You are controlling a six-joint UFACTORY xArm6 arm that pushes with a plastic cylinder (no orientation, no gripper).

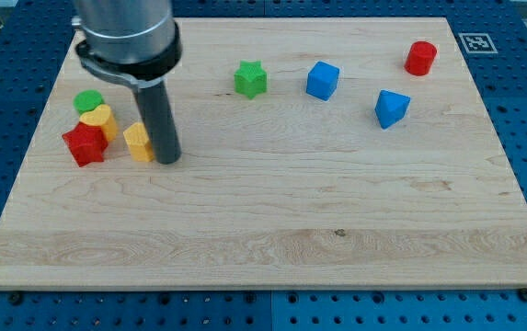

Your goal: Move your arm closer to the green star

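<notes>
The green star [251, 79] lies on the wooden board near the view's top, a little left of centre. My tip [167, 159] rests on the board at the view's left, well below and left of the star. It stands right beside a yellow block [138, 142], touching or nearly touching its right side.
A red star-like block [85, 143], another yellow block [99, 119] and a green round block [88, 100] cluster left of my tip. A blue cube [322, 80], a blue angular block [391, 108] and a red cylinder [420, 58] lie at the view's top right.
</notes>
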